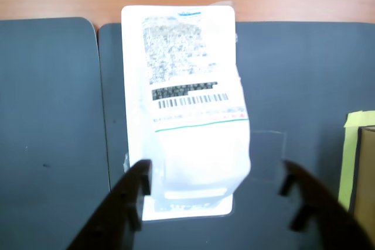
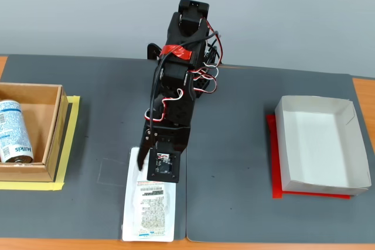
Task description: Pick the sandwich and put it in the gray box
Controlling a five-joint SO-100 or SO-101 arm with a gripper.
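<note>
I count one sandwich (image 2: 149,210) on the dark surface (image 2: 234,144) near the front edge, one gray box (image 2: 321,144) far right, one brown box (image 2: 30,133) and one can (image 2: 14,139) left. My gripper (image 1: 214,194) hangs released over the sandwich's end, hiding it in the fixed view.

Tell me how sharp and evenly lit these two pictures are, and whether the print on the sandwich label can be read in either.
Wrist view: soft and blurred, the sandwich washed out by glare, its label print unreadable, only the barcode bars recognisable; the gripper fingers are dark, blurry shapes. Fixed view: sharp, evenly lit, faint shadows; label print too small to read.
</note>
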